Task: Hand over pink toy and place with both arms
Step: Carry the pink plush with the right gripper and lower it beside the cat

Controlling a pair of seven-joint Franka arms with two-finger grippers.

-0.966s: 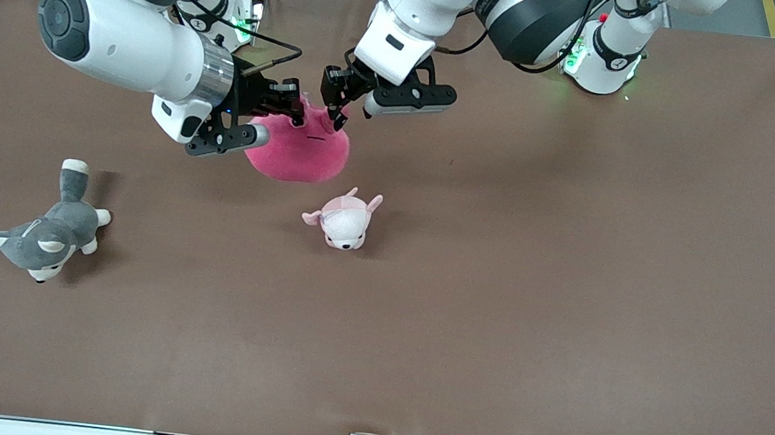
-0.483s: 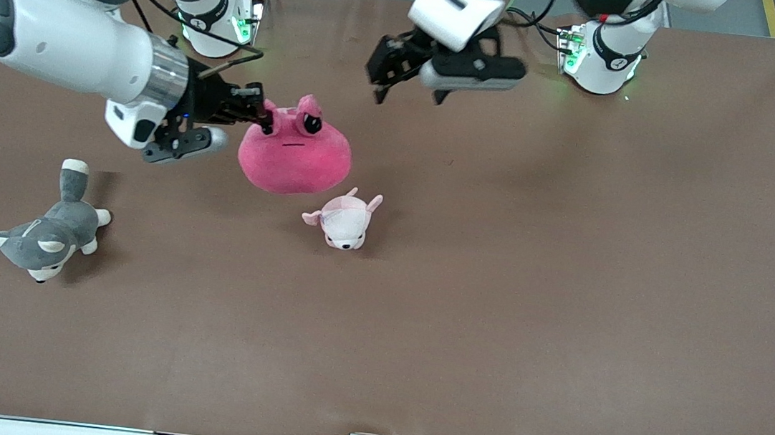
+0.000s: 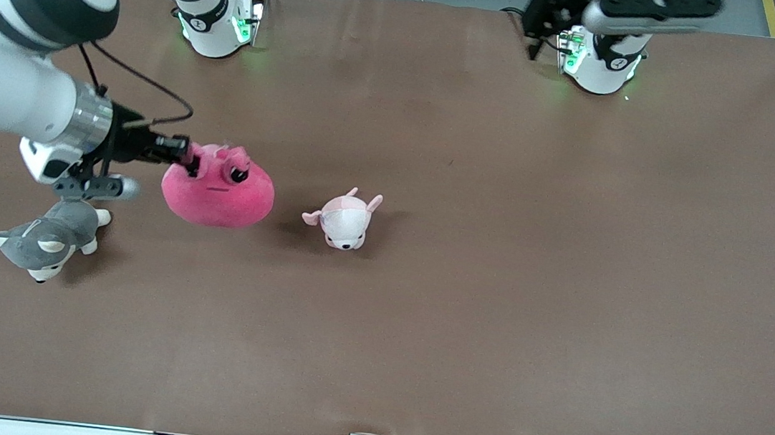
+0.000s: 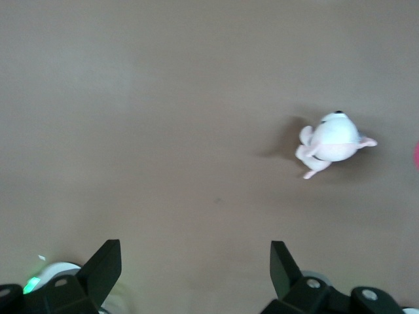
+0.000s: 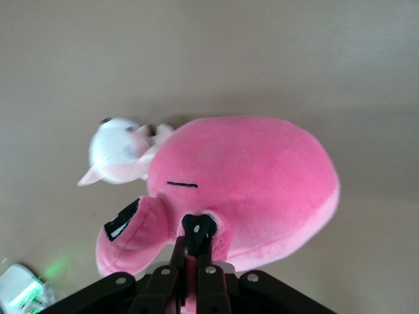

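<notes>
The pink toy point(image 3: 217, 189) is a hot-pink rounded plush with dark eyes. It hangs from my right gripper point(image 3: 188, 160), which is shut on its top near the eyes, toward the right arm's end of the table. In the right wrist view the toy point(image 5: 255, 183) fills the middle and my right gripper point(image 5: 196, 235) pinches a fold of it. My left gripper point(image 3: 542, 17) is open and empty, drawn back high over its own base. In the left wrist view its fingertips point(image 4: 105, 265) stand wide apart over bare table.
A small pale pink-and-white plush point(image 3: 344, 220) lies mid-table, beside the pink toy; it also shows in the left wrist view point(image 4: 332, 142) and the right wrist view point(image 5: 118, 157). A grey-and-white husky plush point(image 3: 47, 239) lies under the right arm's wrist. Brown table point(image 3: 534, 262).
My left gripper let go of the pink toy and drew back up to its base. My right gripper carried the toy toward the right arm's end, closer to the husky plush.
</notes>
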